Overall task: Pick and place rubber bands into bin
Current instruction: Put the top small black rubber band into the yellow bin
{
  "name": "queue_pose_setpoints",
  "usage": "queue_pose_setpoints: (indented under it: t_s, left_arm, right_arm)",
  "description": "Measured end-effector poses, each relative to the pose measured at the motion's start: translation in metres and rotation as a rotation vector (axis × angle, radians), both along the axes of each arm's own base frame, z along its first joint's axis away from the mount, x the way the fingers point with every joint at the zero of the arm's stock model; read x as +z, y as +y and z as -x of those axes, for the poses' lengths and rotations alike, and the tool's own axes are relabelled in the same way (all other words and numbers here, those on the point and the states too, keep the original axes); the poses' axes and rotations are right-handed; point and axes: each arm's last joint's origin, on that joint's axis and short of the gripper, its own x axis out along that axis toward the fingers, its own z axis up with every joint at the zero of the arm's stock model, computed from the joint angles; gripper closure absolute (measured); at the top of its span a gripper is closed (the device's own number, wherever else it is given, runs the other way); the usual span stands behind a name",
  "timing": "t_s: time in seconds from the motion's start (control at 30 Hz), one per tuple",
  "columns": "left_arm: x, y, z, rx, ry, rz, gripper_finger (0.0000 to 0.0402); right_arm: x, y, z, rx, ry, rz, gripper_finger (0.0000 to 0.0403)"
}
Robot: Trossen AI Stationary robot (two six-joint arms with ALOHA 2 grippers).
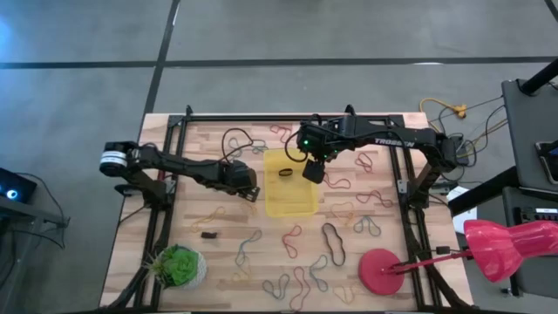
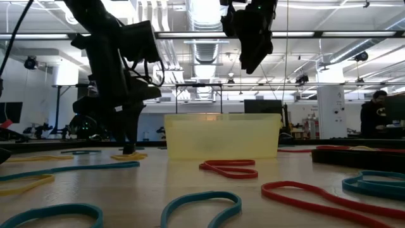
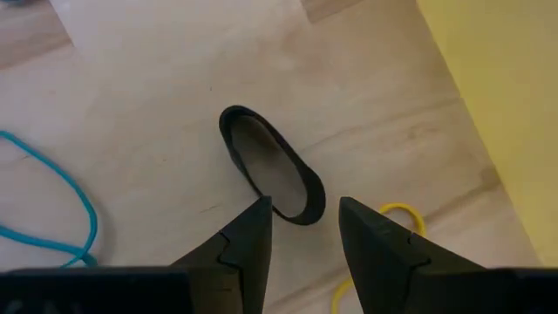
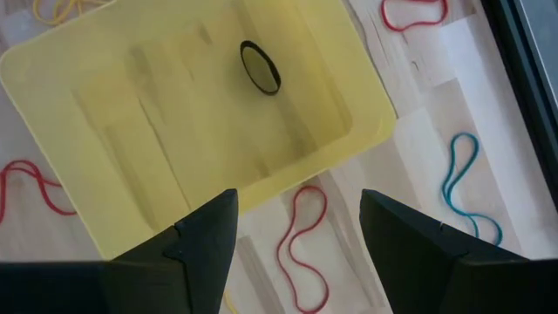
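The left hand (image 3: 301, 235) is hanging low over the bench (image 1: 174, 218) just beside the left wall of the yellow bin (image 1: 288, 205), its two fingers standing apart and pointing down at a black rubber band (image 3: 270, 166) that is lying flat on the wood right in front of the fingertips, with a yellow band (image 3: 397, 218) close by. The right hand (image 4: 296, 235) is hovering above the bin (image 4: 366, 131) with its fingers spread wide and nothing between them, and one black band (image 4: 260, 67) is already lying inside the tray. Many more rubber bands (image 1: 331, 240), red, blue, green and black, are lying scattered over the bench, mostly toward the near edge and the right side. These loops are looking very light, thin and floppy, so they are likely to slide or fold when touched and to cling to a finger on release; nothing about them is fragile. The black one under the left hand is wider than the rest and is holding an open oval, so the likeliest hold is across one long side of the oval, one finger inside the loop and one outside, pressing down to the wood before closing. A grip on the curved end risks the band squirting out sideways.
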Motion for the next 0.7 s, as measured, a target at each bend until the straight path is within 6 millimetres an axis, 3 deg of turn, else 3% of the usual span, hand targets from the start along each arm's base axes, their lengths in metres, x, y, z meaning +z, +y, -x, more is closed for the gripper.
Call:
queue_pose_setpoints:
  t_s: [0.5, 0.7]
  left_arm:
    - [-0.017, 0.01, 0.001, 0.045, 0.072, -0.084, 0.0284]
    - [-0.019, 0.011, -0.002, -0.016, 0.076, -0.105, 0.0308]
  right_arm:
    - [0.0, 0.0, 0.0, 0.013, 0.002, 0.009, 0.0177]
    - [0.0, 0.0, 0.0, 0.011, 0.002, 0.009, 0.0177]
